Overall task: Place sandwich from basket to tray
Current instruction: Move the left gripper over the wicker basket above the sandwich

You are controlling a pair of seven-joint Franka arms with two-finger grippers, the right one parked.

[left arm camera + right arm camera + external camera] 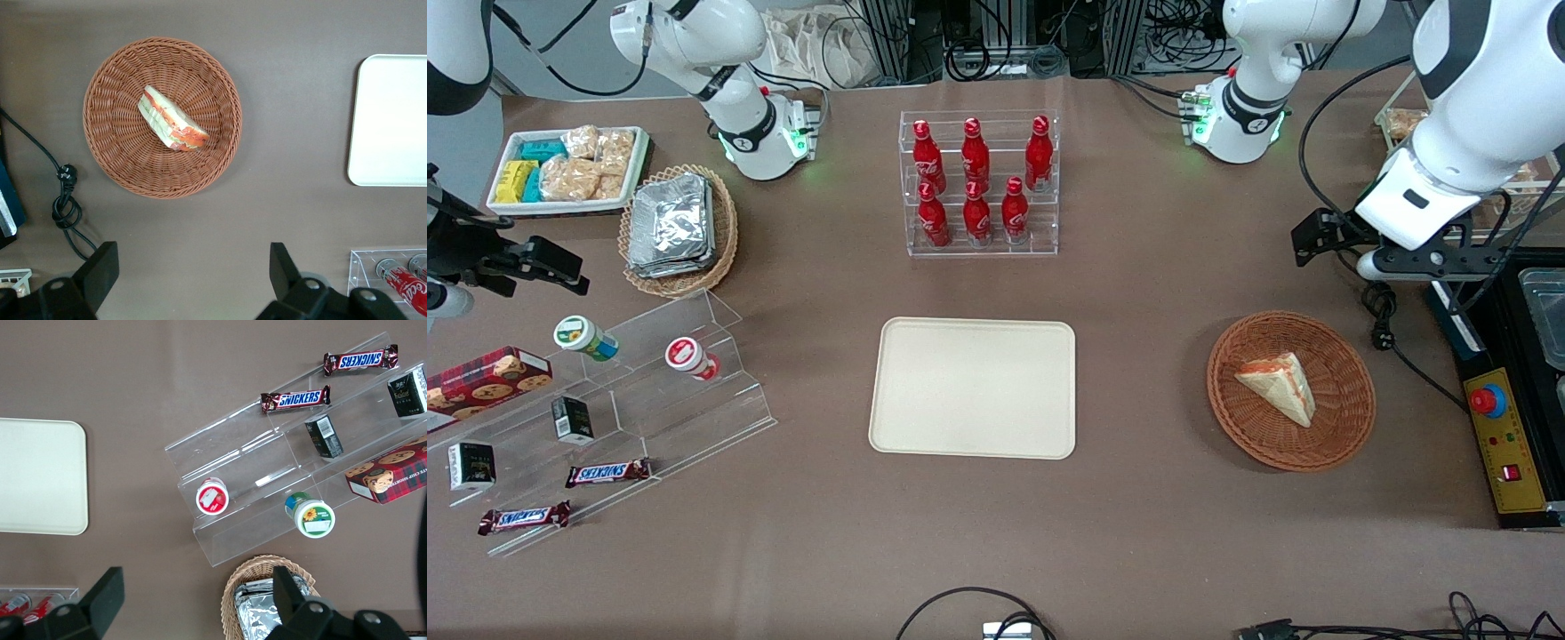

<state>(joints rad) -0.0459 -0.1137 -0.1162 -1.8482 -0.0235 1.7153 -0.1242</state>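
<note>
The sandwich [1279, 384], a white-bread wedge with red-orange and green filling, lies in the round reddish-brown wicker basket [1334, 427] toward the working arm's end of the table. The cream-beige tray [974, 388] lies flat beside the basket, mid-table, with nothing on it. My left gripper [1352, 253] hangs above the table, farther from the front camera than the basket and apart from it. In the left wrist view the gripper [193, 273] is open and holds nothing, with the sandwich [172, 120], the basket [120, 147] and part of the tray [393, 120] in sight.
A clear rack of red bottles [978, 182] stands farther from the front camera than the tray. A black cable with a plug [1380, 333] and a control box with a red button [1494, 427] lie beside the basket. A clear snack shelf [605, 400] stands toward the parked arm's end.
</note>
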